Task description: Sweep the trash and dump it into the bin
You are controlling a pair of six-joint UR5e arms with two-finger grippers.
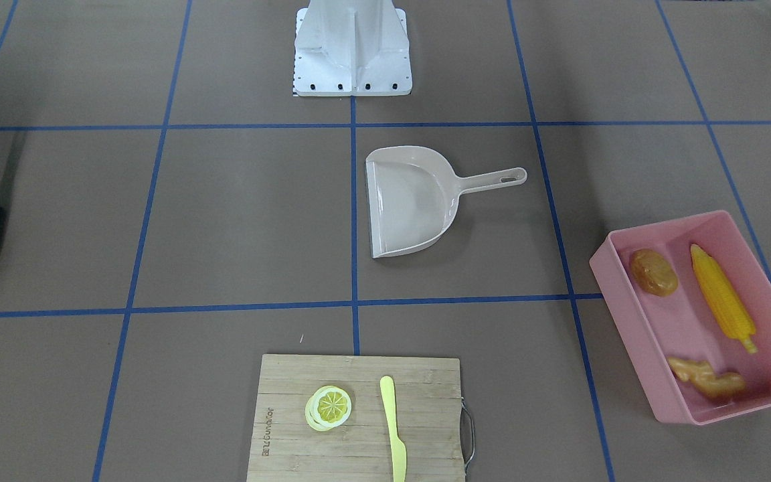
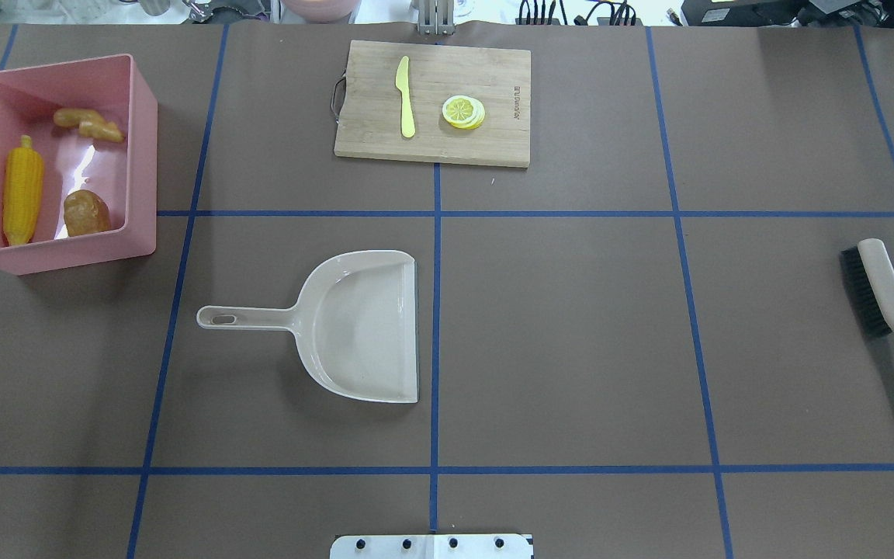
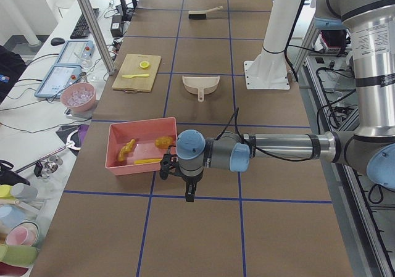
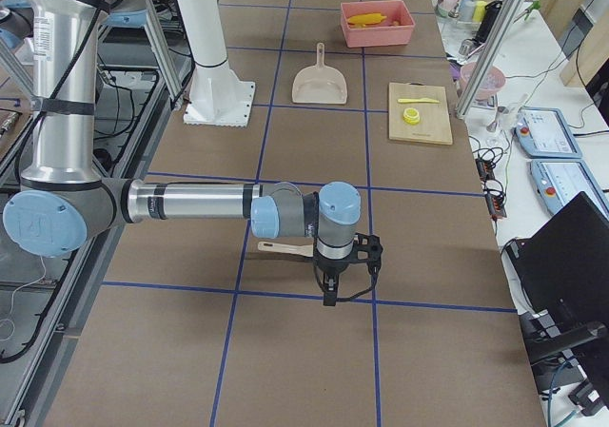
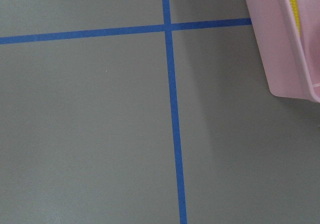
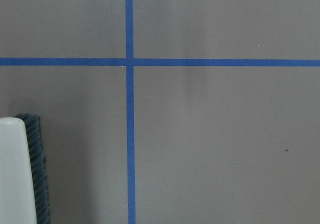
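The pink bin (image 1: 666, 224) lies at the table's end on my left side, also seen in the overhead view (image 2: 144, 178). Inside it lie the trash items: a yellow corn cob (image 1: 720, 298), a brown potato (image 1: 653, 271) and a tan ginger root (image 1: 707, 379). My left gripper (image 3: 188, 195) hangs over the table just beside the bin (image 3: 117, 160), pointing down. My right gripper (image 4: 330, 294) hangs at the opposite end, close to the brush (image 4: 281, 248). Both show only in the side views, and both are open.
A beige dustpan (image 2: 362, 326) lies empty near the table's middle. The brush (image 2: 881, 291) lies on the table at my right end. A wooden cutting board (image 2: 493, 147) at the far edge carries a lemon slice (image 2: 463, 111) and a yellow knife (image 2: 405, 97).
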